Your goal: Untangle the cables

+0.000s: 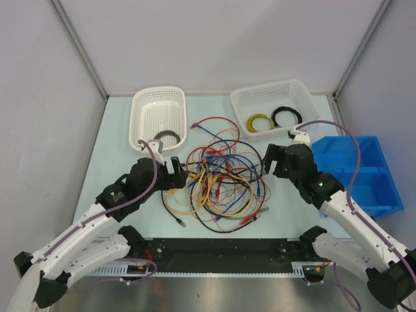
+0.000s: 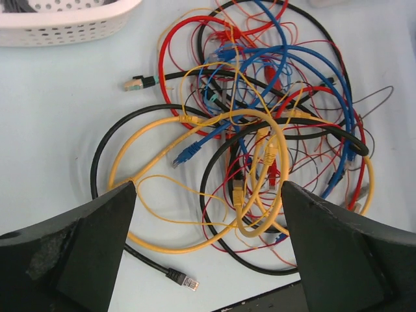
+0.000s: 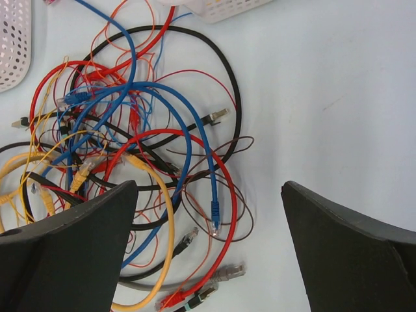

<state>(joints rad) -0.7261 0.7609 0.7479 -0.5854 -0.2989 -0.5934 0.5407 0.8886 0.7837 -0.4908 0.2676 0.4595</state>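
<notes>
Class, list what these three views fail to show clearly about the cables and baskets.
Top view: crossings within the cables, too small and dense.
Left wrist view: white basket, cut by the top edge.
Right wrist view: cables' lower left, behind the right hand.

Cables point(image 1: 221, 185) on table point(image 1: 117, 130), between left tool point(image 1: 181, 174) and right tool point(image 1: 266, 162), bin point(image 1: 377, 156) rightmost.

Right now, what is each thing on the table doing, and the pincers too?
Cables: tangled in one heap on the table.
Left pincer: open, holding nothing.
Right pincer: open, holding nothing.
Left basket: upright, holding a coiled black cable.
Right basket: upright, holding a yellow coil and a black coil.
</notes>
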